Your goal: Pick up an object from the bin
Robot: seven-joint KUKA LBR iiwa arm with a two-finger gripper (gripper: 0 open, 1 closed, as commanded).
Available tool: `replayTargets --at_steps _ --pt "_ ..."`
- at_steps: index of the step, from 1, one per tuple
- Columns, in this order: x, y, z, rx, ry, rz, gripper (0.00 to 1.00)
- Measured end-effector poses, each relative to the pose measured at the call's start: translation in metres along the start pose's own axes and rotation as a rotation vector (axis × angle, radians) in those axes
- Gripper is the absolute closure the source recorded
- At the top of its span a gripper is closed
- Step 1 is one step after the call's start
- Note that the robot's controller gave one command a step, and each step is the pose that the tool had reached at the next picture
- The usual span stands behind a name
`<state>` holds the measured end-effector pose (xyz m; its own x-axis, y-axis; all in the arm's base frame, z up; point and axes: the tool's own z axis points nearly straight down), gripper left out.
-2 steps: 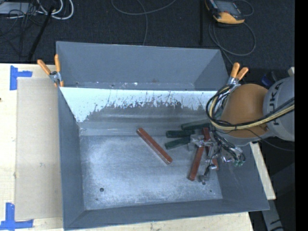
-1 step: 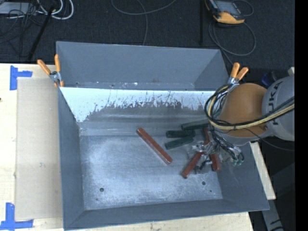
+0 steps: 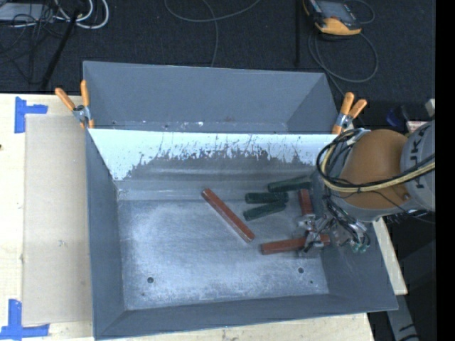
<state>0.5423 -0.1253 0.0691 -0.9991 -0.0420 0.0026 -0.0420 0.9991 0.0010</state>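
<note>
— Where's your gripper right now?

— My gripper (image 3: 311,240) is low over the floor of the bin (image 3: 178,290), near its right wall and a little toward the front edge. My arm reaches in over the right rim, with the orange cover (image 3: 370,165) and the looped cables (image 3: 333,158) just above the wrist.

— And what's under it?

— A short reddish-brown bar (image 3: 281,246), lying nearly flat along the floor. Its right end sits right at my gripper, and its left end points toward the middle of the bin.

— Have you got it? Clamped, or spread apart?

— I cannot tell. The wrist and its wiring cover the tip, so whether my gripper is apart or together on that bar doesn't show.

— What else is close by?

— Another reddish-brown piece (image 3: 304,201) stands lengthwise just behind the gripper, toward the back wall. Left of that lie the dark green bars (image 3: 266,197), bunched together. A long reddish-brown bar (image 3: 227,215) lies slantwise near the centre of the floor, its lower end near the short bar's left end but apart from it.
</note>
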Motion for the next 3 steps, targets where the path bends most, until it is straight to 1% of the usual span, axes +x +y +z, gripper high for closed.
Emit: replayTargets --at_steps 1,2,3 --pt "0.0 0.0 0.0 0.0 0.0 -0.002 0.0" --pt "0.043 0.029 0.0 -0.002 0.004 0.013 0.0" --pt "0.041 0.028 0.0 0.0 0.0 0.011 1.0"
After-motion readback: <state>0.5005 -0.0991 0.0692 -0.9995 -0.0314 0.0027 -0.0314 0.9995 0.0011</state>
